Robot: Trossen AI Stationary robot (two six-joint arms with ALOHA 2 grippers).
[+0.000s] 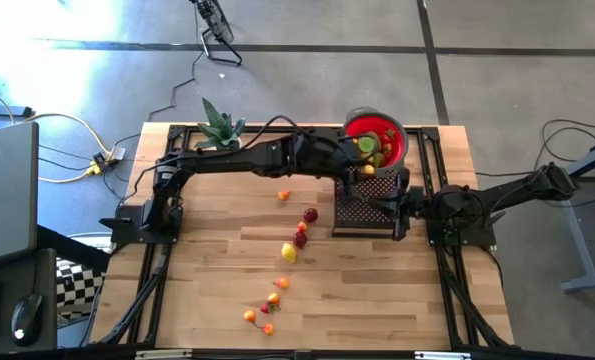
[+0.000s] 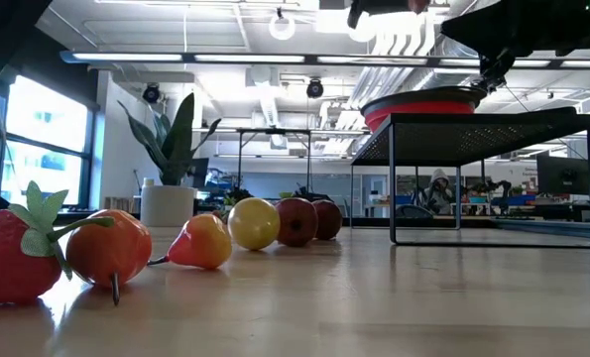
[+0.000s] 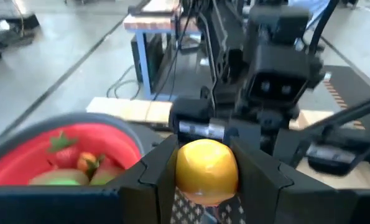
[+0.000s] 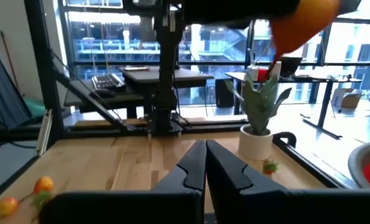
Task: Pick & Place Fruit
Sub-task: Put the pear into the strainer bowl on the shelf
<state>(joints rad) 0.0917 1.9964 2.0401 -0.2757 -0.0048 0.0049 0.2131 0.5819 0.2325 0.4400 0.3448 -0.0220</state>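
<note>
My left gripper (image 1: 369,170) reaches across the table and is shut on a yellow-orange fruit (image 3: 206,171). It holds the fruit in the air at the near rim of the red bowl (image 1: 402,140). The bowl stands on a black mesh stand (image 1: 362,210) and has several fruits in it (image 3: 73,165). More fruit lies loose in a line on the wood, among them a yellow one (image 1: 289,253) and a red one (image 1: 310,215). My right gripper (image 4: 204,165) waits shut above the stand, touching nothing. My left gripper pinches the yellow-orange fruit by its two opposite sides (image 3: 181,168) between its two fingers. The fingers (image 3: 157,171) come roughly level from the table's left. The fruit is lifted clear, over the mesh stand next to the bowl's rim.
A potted green plant (image 1: 220,128) stands at the far edge, left of the bowl. A strawberry (image 2: 7,260), an orange fruit (image 2: 106,248) and a pear (image 2: 203,241) lie near the front edge. Bare wood lies left and right of the line of fruit.
</note>
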